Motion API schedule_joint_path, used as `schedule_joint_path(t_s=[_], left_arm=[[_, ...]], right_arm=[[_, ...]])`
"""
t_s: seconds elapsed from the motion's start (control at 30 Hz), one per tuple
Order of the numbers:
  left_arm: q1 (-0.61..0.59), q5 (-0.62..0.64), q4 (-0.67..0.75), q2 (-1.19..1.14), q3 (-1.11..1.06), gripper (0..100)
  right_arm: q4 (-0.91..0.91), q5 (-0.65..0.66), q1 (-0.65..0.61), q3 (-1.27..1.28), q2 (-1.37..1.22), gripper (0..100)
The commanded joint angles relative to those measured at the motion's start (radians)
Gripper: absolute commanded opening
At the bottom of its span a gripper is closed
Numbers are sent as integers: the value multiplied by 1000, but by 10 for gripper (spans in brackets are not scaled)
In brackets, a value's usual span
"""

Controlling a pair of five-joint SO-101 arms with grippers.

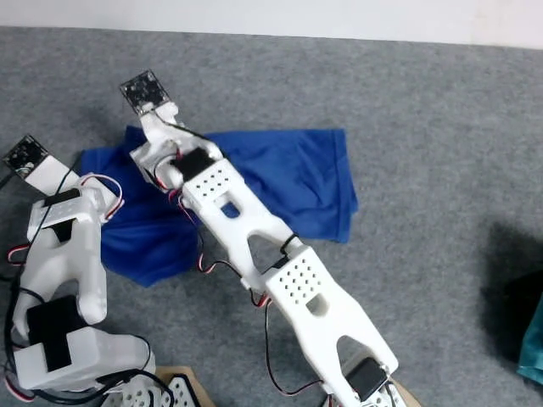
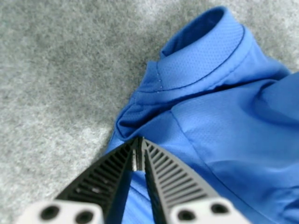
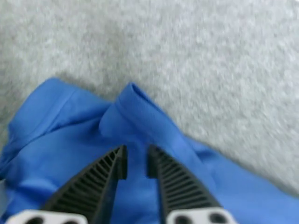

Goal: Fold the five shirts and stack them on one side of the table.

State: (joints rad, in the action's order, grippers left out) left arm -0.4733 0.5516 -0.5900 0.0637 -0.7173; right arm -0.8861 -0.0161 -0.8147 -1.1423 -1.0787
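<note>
A crumpled blue shirt (image 1: 288,182) lies on the grey desk (image 1: 424,127), toward its left side and nearer the far edge, with both arms over the shirt's left end. The left gripper (image 2: 137,147) is pinched tight on a fold of the shirt just beside the collar (image 2: 201,60), while the right gripper (image 3: 136,161) hangs over another raised fold, its jaws parted only narrowly. A teal cloth (image 1: 533,339) sits at the desk's right edge, well apart.
</note>
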Motion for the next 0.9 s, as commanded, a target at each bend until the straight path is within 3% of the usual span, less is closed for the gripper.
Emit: schedule_joint_path(t_s=[0.0, 0.13, 0.33, 0.47, 0.6, 0.87], left_arm=[[-38, 6, -9, 58, 4, 10], [-42, 6, -5, 165, -53, 10], [-41, 5, -11, 424, -191, 10], [-42, -44, -54, 556, -262, 10], [-44, -117, -160, 575, -262, 10], [-39, -180, -238, 575, -262, 11]], right_arm=[[-231, 64, 10, -197, 105, 126], [-421, 98, -4, -297, 108, 126], [-748, 94, -18, -647, 70, 126], [-880, 92, -31, -630, 53, 126], [-880, 52, -15, -633, 19, 126], [-883, 44, -62, -631, 79, 126]])
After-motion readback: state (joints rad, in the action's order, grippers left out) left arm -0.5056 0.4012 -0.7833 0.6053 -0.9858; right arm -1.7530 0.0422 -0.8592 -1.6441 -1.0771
